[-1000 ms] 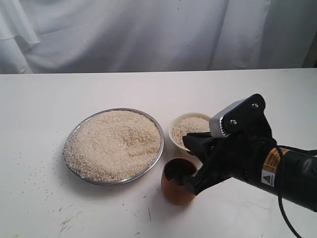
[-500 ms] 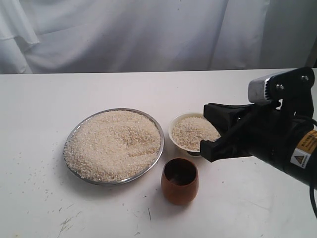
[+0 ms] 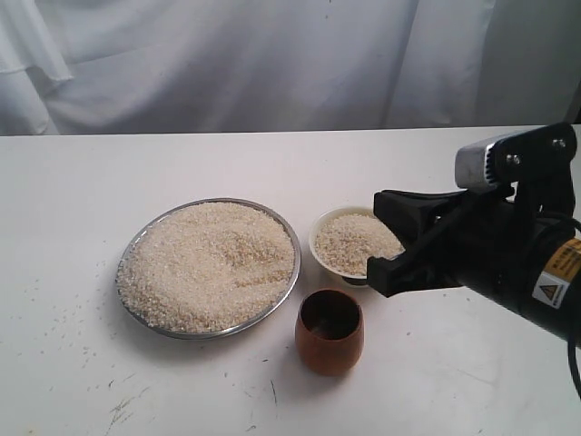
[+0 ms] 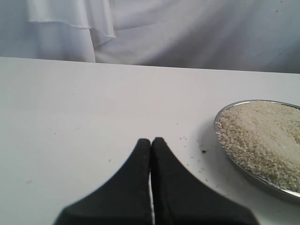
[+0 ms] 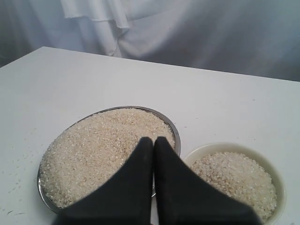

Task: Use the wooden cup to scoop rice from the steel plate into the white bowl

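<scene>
The steel plate (image 3: 136,240) lies left of centre, heaped with rice (image 3: 209,263). To its right stands the white bowl (image 3: 315,243), filled with rice. The wooden cup (image 3: 329,343) stands upright on the table in front of the bowl, free of any gripper. My right gripper (image 3: 381,234) hovers high by the bowl's right rim. In the right wrist view this gripper (image 5: 153,139) is shut and empty, over the gap between plate (image 5: 174,130) and bowl (image 5: 220,146); the cup is hidden there. My left gripper (image 4: 151,140) is shut and empty over bare table, beside the plate (image 4: 219,136).
Stray rice grains (image 3: 118,409) dot the table in front of and left of the plate. A white cloth (image 3: 272,64) hangs behind the table's back edge. The right arm's black body (image 3: 526,268) reaches over the table's right side.
Earlier my right gripper was down at the wooden cup. It has since lifted up and to the right, leaving the cup standing. My right gripper is still moving slowly.
</scene>
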`<state>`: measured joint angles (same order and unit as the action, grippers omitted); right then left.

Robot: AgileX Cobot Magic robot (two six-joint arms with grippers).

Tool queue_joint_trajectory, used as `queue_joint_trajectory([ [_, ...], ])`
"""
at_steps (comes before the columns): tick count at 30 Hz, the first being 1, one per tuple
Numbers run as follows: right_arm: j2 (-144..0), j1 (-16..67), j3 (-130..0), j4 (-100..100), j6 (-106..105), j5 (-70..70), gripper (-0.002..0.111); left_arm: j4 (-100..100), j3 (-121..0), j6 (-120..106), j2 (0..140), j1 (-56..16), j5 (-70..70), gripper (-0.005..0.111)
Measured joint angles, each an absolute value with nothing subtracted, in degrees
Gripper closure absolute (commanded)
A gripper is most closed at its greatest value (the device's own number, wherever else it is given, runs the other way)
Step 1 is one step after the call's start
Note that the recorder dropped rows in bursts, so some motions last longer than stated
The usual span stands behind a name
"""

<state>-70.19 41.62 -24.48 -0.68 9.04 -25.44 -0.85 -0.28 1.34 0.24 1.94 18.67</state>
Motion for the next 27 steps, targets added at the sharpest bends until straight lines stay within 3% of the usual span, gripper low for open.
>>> queue_joint_trajectory([
  [8,-62.6,40.0,-24.5,-0.7,5.0,-20.3,0.108,-0.9,-0.3,1.3,0.2,1.9,18.7,0.107],
  [27,-37.0,12.4,-24.4,-0.7,4.5,8.3,0.108,-0.9,-0.3,1.3,0.2,1.9,18.7,0.107],
])
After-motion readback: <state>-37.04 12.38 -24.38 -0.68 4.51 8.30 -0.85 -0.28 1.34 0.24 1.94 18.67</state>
